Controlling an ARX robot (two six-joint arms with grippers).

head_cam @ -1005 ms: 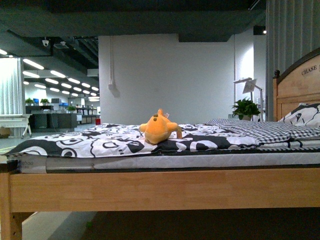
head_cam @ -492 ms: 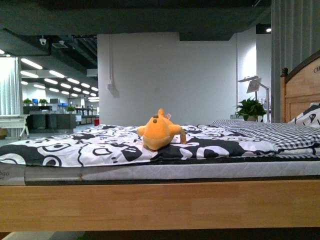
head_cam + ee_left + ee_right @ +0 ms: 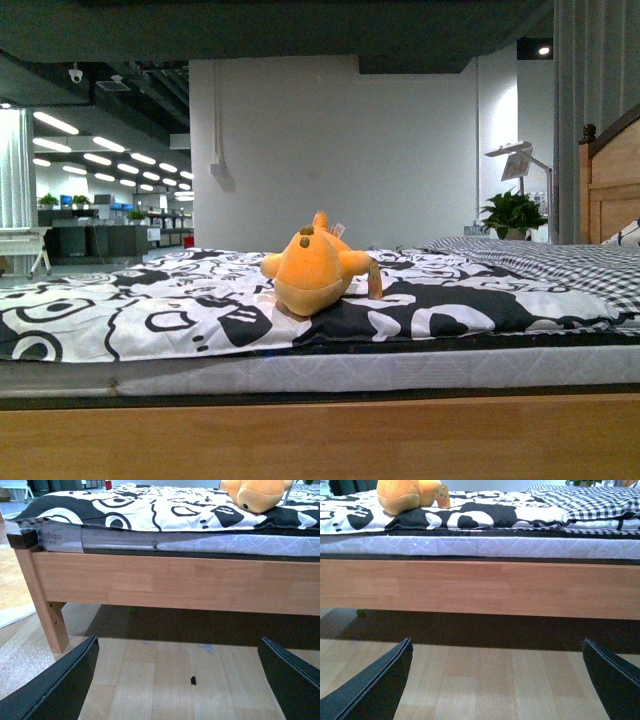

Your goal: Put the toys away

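An orange-yellow plush toy (image 3: 311, 269) lies on the black-and-white bedspread (image 3: 150, 310) near the middle of the bed. It also shows in the left wrist view (image 3: 257, 494) and in the right wrist view (image 3: 410, 495). My left gripper (image 3: 177, 680) is open and empty, low over the wooden floor in front of the bed frame. My right gripper (image 3: 497, 680) is open and empty, also low before the bed's side rail. Neither gripper shows in the front view.
The wooden bed rail (image 3: 320, 440) and mattress edge (image 3: 320, 372) stand between me and the toy. A bed leg (image 3: 50, 625) is at the left. A checkered blanket (image 3: 560, 262), headboard (image 3: 610, 180), potted plant (image 3: 512, 213) and lamp (image 3: 520, 160) are at the right.
The bed and the plush toy have grown larger and sit lower in the front view: the camera has come closer to the bed. The toy itself has not moved.
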